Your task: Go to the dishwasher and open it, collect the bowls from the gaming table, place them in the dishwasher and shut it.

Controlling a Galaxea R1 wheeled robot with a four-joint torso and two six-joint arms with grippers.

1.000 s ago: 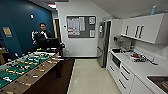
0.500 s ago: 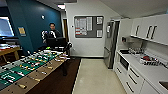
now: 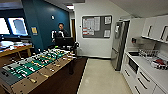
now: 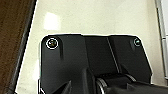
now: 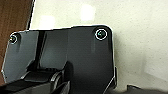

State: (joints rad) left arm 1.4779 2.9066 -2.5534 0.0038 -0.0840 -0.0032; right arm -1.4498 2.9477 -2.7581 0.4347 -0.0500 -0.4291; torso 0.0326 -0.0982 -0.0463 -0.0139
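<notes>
The dishwasher cannot be singled out yet: the white cabinet run [image 3: 140, 80] along the right wall holds drawers and a small dark oven [image 3: 133, 65], and no steel-grey front shows among them. No bowls can be picked out either, but the gaming table, the foosball one with the green field, is in plain view at the left. On the evidence here, the step in hand is the turn left, away from the cabinets and toward the gaming table.

On the counter above the cabinets sit a wire dish rack [image 3: 147, 53] and something red [image 3: 158, 62]. A steel fridge [image 3: 119, 45] stands at the far end of the run, beside a notice board [image 3: 97, 26]. Pale floor [image 3: 100, 77] leads between the cabinets and the foosball table [image 3: 35, 66]. A person [image 3: 61, 32] stands beyond it, behind a dark monitor.

The wrist views look down on pale floor over each arm's dark plate; whether either arm's fingers are wide or narrow cannot be told.

The next move calls for turning further left, toward the gaming table.
</notes>
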